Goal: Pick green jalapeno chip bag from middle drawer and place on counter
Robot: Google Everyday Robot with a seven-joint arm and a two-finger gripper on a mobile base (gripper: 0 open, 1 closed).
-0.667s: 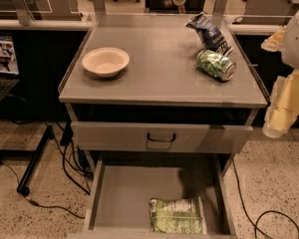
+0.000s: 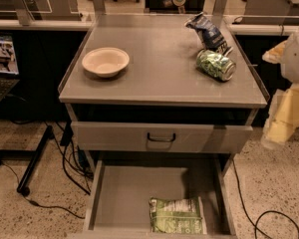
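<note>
Arm: we see our one arm at the far right edge of the view, with a white rounded segment up high, partly cut off by the frame.
Finger: below it a pale yellow section hangs downward, leaning slightly to the left.
Gripper: that section is one of its two open fingers, in the air, just off the desk's right front corner and apart from it.

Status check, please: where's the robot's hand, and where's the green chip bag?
Gripper hanging off to the right of the cabinet. Green jalapeno chip bag lying flat in open middle drawer, front right. Nothing covering it.
</note>
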